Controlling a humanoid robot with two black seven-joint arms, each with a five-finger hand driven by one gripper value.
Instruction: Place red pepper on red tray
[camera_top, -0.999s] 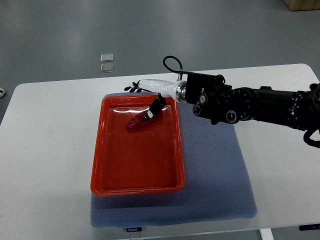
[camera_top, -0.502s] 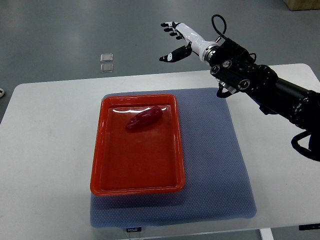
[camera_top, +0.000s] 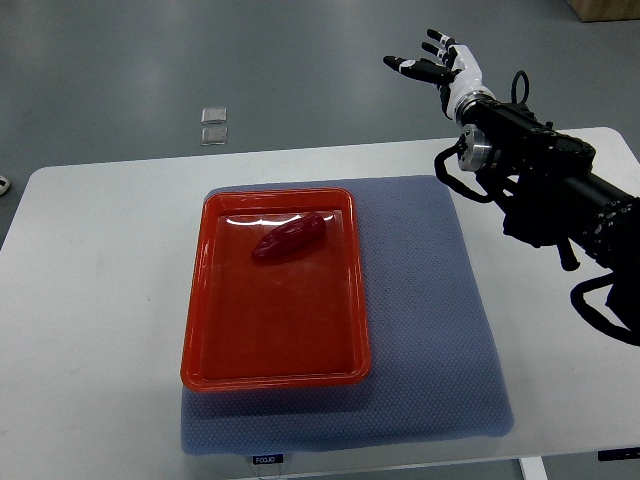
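One dark red pepper (camera_top: 289, 238) lies inside a shallow red plastic tray (camera_top: 195, 330), toward its far end. Tray sits on a blue-grey textured mat (camera_top: 430, 320) with a small white label (camera_top: 266, 460), print unreadable, atop a white table (camera_top: 90, 300). Right hand (camera_top: 440, 68), fingers spread, empty, hovers beyond the tray's far right corner.

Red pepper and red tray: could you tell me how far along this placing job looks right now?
Done: the red pepper lies inside the red tray, toward its far end, with nothing touching it. In hand: nothing; the right hand is open and raised beyond the table's far edge, well clear of the tray. Left: seemingly only bringing the arm to rest. The left arm does not show.
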